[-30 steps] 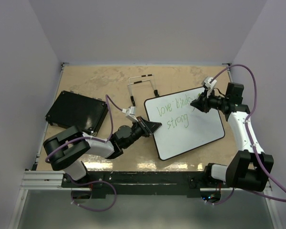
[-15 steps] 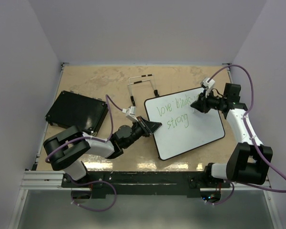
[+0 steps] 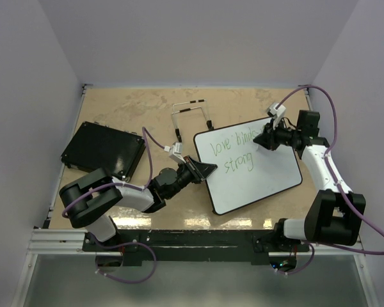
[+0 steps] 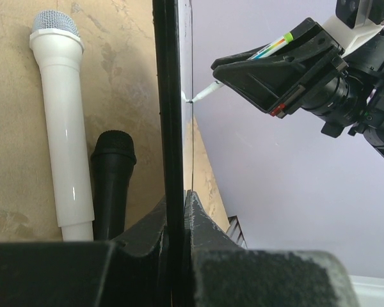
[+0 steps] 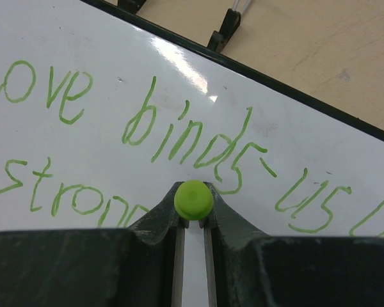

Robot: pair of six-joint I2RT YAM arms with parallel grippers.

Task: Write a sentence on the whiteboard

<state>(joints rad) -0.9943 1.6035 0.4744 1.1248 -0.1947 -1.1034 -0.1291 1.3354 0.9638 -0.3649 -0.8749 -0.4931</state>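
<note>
Surface: tan mottled tabletop (image 3: 147,109), pale walls (image 3: 198,38) around.
Left gripper (image 3: 205,170): jaws pinched on whiteboard (image 3: 262,179) at its left frame edge, probably steadying it against pen pressure.
Right gripper (image 3: 267,139): jaws closed around green marker (image 5: 193,199), tip touching board's upper right.
Whiteboard position: lying skewed, right of table centre.
Sentence (image 5: 179,134): green handwriting, "love binds us", next letter cut off; below, "strong".

Whiteboard (image 3: 262,173) right of centre on table (image 3: 134,109); pad (image 3: 104,150) far left; wire stand (image 3: 183,110) behind whiteboard.
</note>
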